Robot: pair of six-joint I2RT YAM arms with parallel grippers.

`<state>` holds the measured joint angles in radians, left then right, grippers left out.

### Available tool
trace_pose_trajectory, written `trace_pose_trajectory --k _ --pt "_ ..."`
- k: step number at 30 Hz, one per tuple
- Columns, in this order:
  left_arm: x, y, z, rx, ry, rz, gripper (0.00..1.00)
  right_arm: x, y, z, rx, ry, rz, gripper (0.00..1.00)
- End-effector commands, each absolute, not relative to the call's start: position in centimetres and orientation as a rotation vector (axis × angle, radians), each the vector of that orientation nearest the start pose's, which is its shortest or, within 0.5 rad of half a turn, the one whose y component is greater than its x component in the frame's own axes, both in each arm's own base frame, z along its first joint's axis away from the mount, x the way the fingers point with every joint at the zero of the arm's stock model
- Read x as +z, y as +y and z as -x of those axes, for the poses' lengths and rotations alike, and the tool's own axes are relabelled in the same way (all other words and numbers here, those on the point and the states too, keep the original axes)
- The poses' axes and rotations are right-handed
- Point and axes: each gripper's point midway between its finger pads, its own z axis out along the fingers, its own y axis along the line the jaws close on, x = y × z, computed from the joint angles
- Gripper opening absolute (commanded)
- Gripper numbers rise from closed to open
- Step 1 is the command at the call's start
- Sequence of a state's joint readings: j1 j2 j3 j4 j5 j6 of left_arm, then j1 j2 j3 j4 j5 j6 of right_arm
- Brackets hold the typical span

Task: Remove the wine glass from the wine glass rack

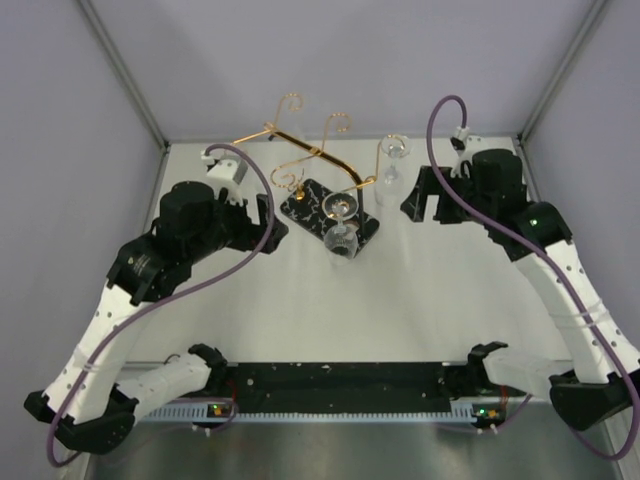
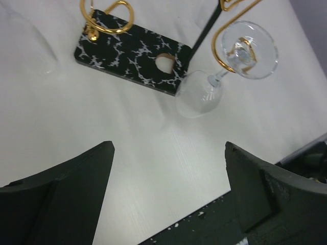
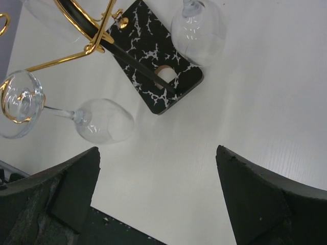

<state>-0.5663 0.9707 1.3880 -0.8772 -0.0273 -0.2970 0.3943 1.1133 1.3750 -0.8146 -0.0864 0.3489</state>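
The wine glass [image 1: 342, 236] hangs upside down from a front arm of the wine glass rack [image 1: 312, 160], its foot caught in a gold loop and its bowl just beside the black marbled base. A second glass [image 1: 393, 160] hangs further back. The left gripper [image 1: 270, 222] and the right gripper [image 1: 412, 200] flank the rack over the table [image 1: 300, 310], both spread wide and empty.

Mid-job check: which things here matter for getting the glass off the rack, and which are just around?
In play: wine glass hung by its foot in a gold loop; wine glass rack; left claw, right claw, both open.
Likely just around: second glass near the right claw.
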Motion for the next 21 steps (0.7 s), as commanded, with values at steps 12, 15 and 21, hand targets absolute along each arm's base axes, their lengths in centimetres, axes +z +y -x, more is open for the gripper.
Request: trace_pose_trajectory --k 12,15,21 --pt "36.2 -22.6 -17.8 -1.383 1.959 0.07 0.78 30.4 15.5 -26.2 0.625 2.117 0.136 0.92" --pt "36.8 -23.2 -18.9 -1.404 1.937 0.091 0.68 30.4 15.7 -25.9 0.65 2.11 0.131 0.92" --pt "36.8 -25.9 -22.0 -1.502 1.936 0.164 0.48 30.4 15.4 -25.1 0.659 2.096 0.14 0.91"
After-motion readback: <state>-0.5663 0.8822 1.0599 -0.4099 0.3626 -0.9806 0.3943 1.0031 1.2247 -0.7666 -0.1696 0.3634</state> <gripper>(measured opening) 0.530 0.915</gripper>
